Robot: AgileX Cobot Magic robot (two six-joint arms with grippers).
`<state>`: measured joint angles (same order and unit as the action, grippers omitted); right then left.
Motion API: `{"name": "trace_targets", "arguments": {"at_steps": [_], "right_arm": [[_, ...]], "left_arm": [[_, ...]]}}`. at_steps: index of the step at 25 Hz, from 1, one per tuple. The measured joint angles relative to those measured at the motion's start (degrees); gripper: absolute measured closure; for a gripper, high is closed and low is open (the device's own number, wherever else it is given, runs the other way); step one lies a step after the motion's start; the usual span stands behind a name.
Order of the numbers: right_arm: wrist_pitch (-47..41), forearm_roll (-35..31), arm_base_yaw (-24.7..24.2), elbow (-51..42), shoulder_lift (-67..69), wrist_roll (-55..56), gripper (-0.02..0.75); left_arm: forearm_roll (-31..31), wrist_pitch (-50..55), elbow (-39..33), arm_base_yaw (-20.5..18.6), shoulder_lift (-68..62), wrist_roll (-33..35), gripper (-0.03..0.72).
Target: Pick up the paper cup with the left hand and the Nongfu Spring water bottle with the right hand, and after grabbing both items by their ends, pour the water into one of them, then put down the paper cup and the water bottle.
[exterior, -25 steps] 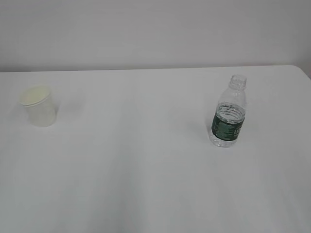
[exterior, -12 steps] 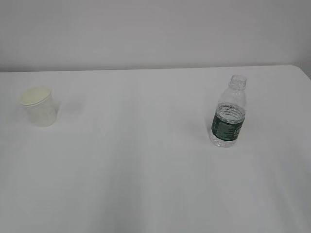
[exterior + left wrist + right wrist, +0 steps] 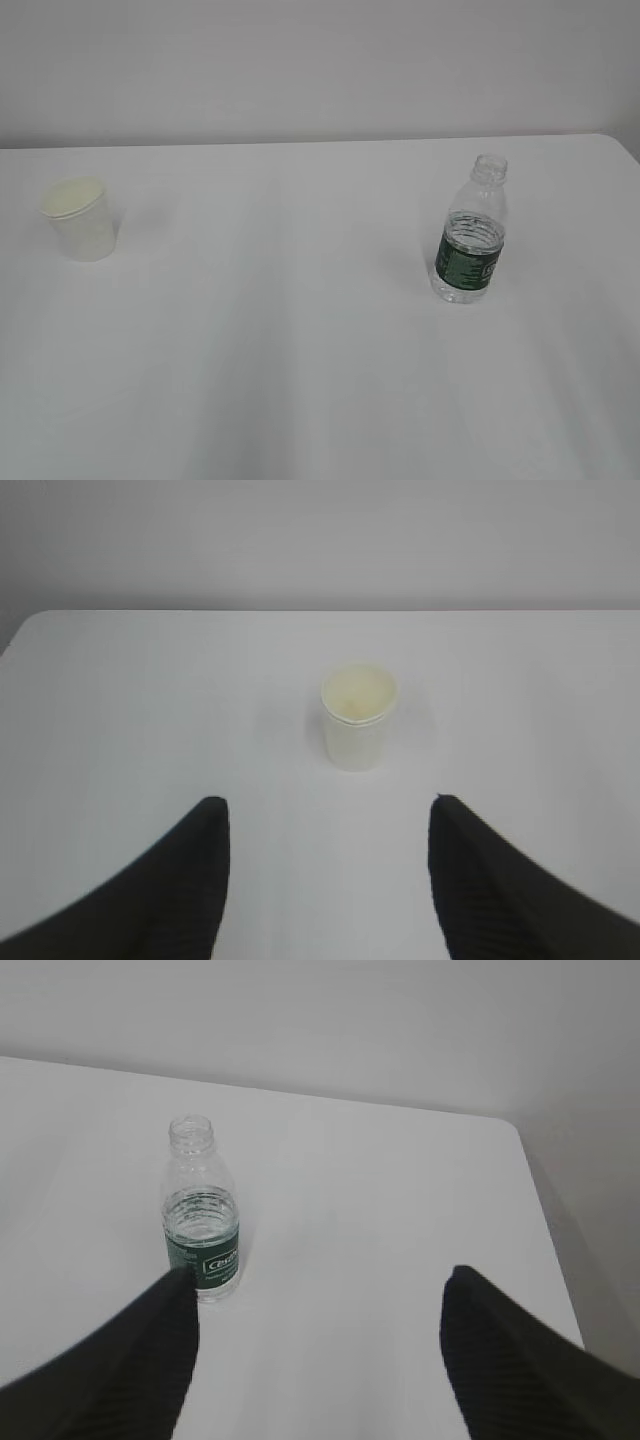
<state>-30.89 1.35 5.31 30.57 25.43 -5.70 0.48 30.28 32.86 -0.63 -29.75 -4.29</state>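
The off-white paper cup (image 3: pixel 80 220) stands upright at the left of the white table (image 3: pixel 300 330); neither arm shows in the exterior view. In the left wrist view the paper cup (image 3: pixel 359 716) stands ahead of my open left gripper (image 3: pixel 328 810), well clear of both fingers. The clear water bottle (image 3: pixel 471 235) with a dark green label stands upright, uncapped, at the right. In the right wrist view the water bottle (image 3: pixel 201 1215) is ahead and to the left, just past the left fingertip (image 3: pixel 178 1290) of my open right gripper (image 3: pixel 317 1278), which holds nothing.
The table's far edge meets a plain grey wall (image 3: pixel 320 60). Its right corner (image 3: pixel 510 1125) and right edge run close beside the right gripper. The left corner (image 3: pixel 30 625) shows in the left wrist view.
The cup's place and the bottle's look unchanged.
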Motion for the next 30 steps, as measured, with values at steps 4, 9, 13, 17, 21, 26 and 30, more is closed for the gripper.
{"name": "trace_targets", "arguments": {"at_steps": [4, 9, 13, 17, 21, 26, 30], "right_arm": [[1.1, 0.0, 0.0, 0.0, 2.1, -0.6, 0.165], [3.9, 0.0, 0.0, 0.0, 4.7, -1.1, 0.165], [6.3, 0.0, 0.0, 0.0, 7.5, -1.6, 0.165], [9.0, 0.0, 0.0, 0.0, 10.3, -1.7, 0.165], [13.3, 0.0, 0.0, 0.0, 13.2, -2.3, 0.165], [18.2, 0.0, 0.0, 0.0, 17.2, -2.6, 0.165], [22.8, 0.0, 0.0, 0.0, 20.5, -2.6, 0.165]], "left_arm": [[0.1, -2.3, 0.0, 0.0, -2.8, 0.0, 0.238], [0.1, -4.8, 0.0, 0.0, -5.8, 0.0, 0.238], [0.2, -6.6, 0.0, 0.0, -8.4, 0.0, 0.238], [0.2, -8.7, 0.0, 0.0, -11.1, 0.0, 0.238], [0.2, -12.0, 0.0, 0.0, -12.5, 0.0, 0.238], [0.3, -14.4, 0.0, 0.0, -12.8, 0.0, 0.238], [0.6, -15.0, 0.0, 0.0, -14.0, 0.0, 0.238]]}}
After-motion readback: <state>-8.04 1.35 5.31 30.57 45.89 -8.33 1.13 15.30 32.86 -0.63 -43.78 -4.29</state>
